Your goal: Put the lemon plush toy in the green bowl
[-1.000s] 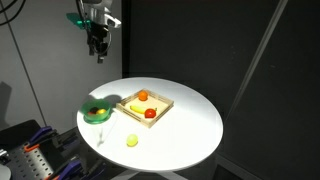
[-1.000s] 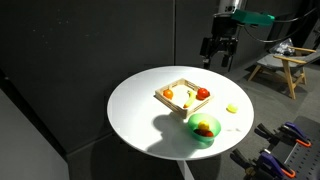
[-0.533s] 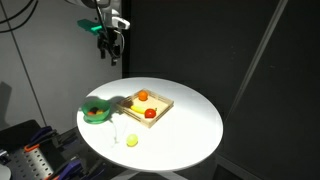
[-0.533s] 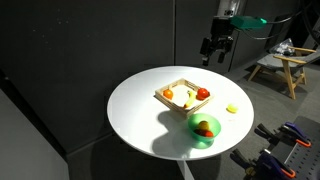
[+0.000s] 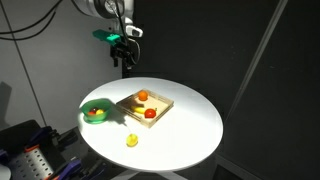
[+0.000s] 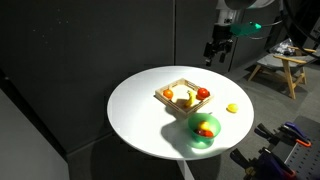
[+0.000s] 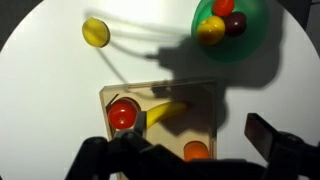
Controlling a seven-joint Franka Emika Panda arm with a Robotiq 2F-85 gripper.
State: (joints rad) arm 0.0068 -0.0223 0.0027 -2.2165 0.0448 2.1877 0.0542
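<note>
In an exterior view, we see the gripper [image 5: 124, 57] hanging high above the far side of the round white table [image 5: 190, 125], pointing down and touching nothing. The lemon [image 5: 131, 141] lies alone on the table near the front edge. It is apart from the green bowl [image 5: 85, 114], and the wooden tray [image 5: 128, 96] is behind it. The bowl stands beside the tray and already has small toys inside. In the tray we see a red toy [image 5: 150, 113] and an orange toy [image 5: 143, 96].

In an exterior view from another place, the gripper [image 6: 215, 50] is again well above the table [image 6: 135, 110], beyond the tray [image 6: 168, 88]. The lemon [image 6: 232, 108] rests on the table near the bowl [image 6: 200, 141] but does not touch it.

In the wrist view, the camera looks straight down. The gripper [image 7: 180, 150] is released: its two dark fingers [image 7: 262, 132] stand wide apart at the lower edge, with nothing between them. The lemon [image 7: 96, 31] is at the upper left on the bare table [image 7: 40, 80]. The bowl [image 7: 252, 45] is at the upper right, well apart from it, and holds three round toys. In the tray [image 7: 150, 87] below lie the red toy [image 7: 123, 113], a long yellow toy [image 7: 168, 110] and the orange toy [image 7: 196, 151].
</note>
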